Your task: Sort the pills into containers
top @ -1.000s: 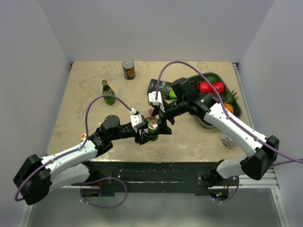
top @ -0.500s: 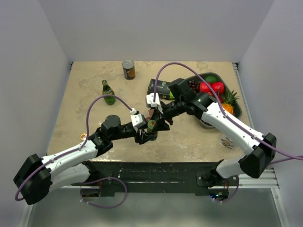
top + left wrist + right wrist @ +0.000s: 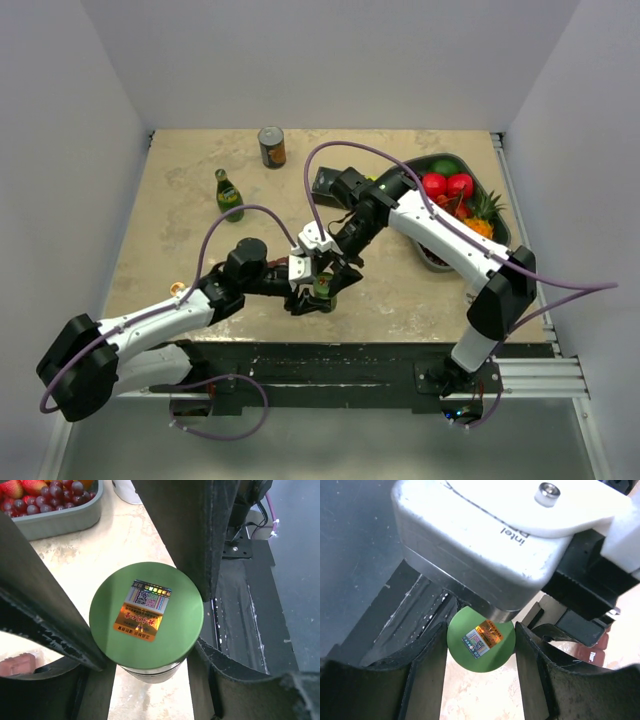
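Fingers (image 3: pixel 50 610) of the left gripper (image 3: pixel 148 617) press against both sides of a small jar (image 3: pixel 150 672) capped with a round green lid (image 3: pixel 146 614). We read that gripper as clamped on the jar, which it holds upright. From above, the right gripper (image 3: pixel 481 647) sets its black fingers (image 3: pixel 427 670) against opposite edges of the lid, and they look closed on it at a middling width. In the overhead view the two grippers meet just left of centre, near the front edge of the beige stone-patterned table (image 3: pixel 180 230). We see the long maroon plastic pill strip (image 3: pixel 601 645) only in part. One corner shows at the right edge of the right wrist view, beside the left gripper's black body, and a sliver shows at the lower left of the left wrist view. A grey-walled tray of fruit (image 3: pixel 60 522) fills the upper left of that view.
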